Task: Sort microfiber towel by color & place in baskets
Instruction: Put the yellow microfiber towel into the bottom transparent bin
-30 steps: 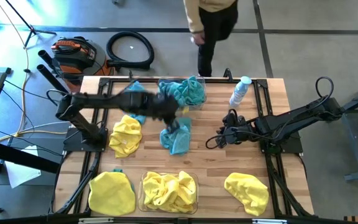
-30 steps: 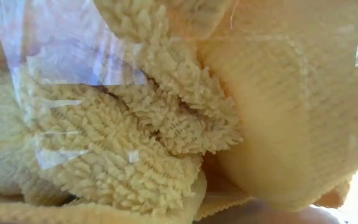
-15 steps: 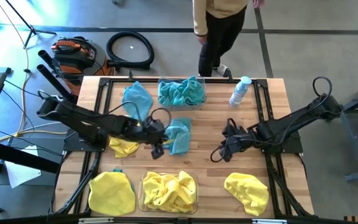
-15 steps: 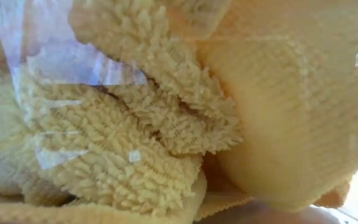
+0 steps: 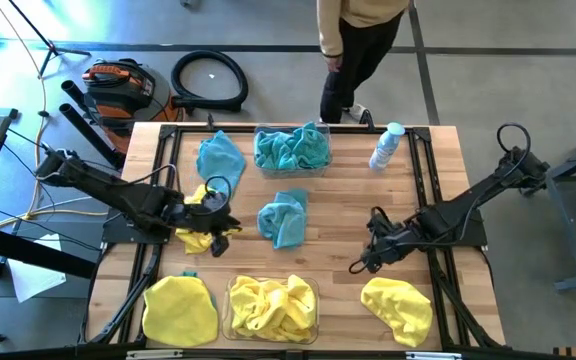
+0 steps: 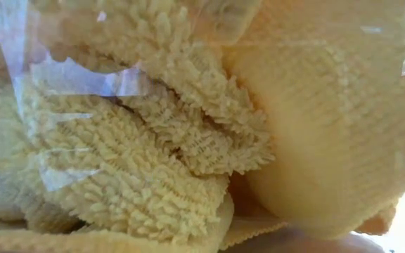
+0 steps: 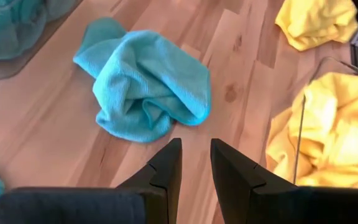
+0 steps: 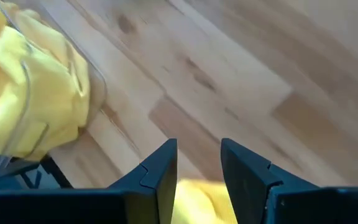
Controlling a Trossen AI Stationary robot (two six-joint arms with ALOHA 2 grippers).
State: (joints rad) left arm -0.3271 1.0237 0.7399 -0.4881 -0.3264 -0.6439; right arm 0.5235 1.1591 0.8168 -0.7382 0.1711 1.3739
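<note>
A teal towel [image 5: 283, 218] [image 7: 148, 87] lies crumpled mid-table. Another teal towel [image 5: 218, 155] lies far left, beside a clear basket [image 5: 320, 170] holding teal towels. A near basket [image 5: 230, 318] [image 7: 303, 124] holds yellow towels, which fill the low view [image 6: 153, 154]. Loose yellow towels lie near left [image 5: 180, 308], near right [image 5: 398, 308] and at the left [image 5: 196, 238]. My left gripper [image 5: 226, 230] [image 7: 194, 165] hovers open over that last one, pointing at the mid-table teal towel. My right gripper [image 5: 361, 264] [image 8: 197, 168] is open above bare wood, left of the near-right yellow towel.
A white-and-blue bottle [image 5: 386, 147] stands at the far right of the table. A person stands just beyond the far edge. Bare wood lies between the mid-table teal towel and my right gripper.
My left gripper has drawn back from above the mid-table teal towel toward the table's left and near edges, sinking lower. The towel lies where it was. My right gripper has swung toward the near edge, closer to the near-right yellow towel.
</note>
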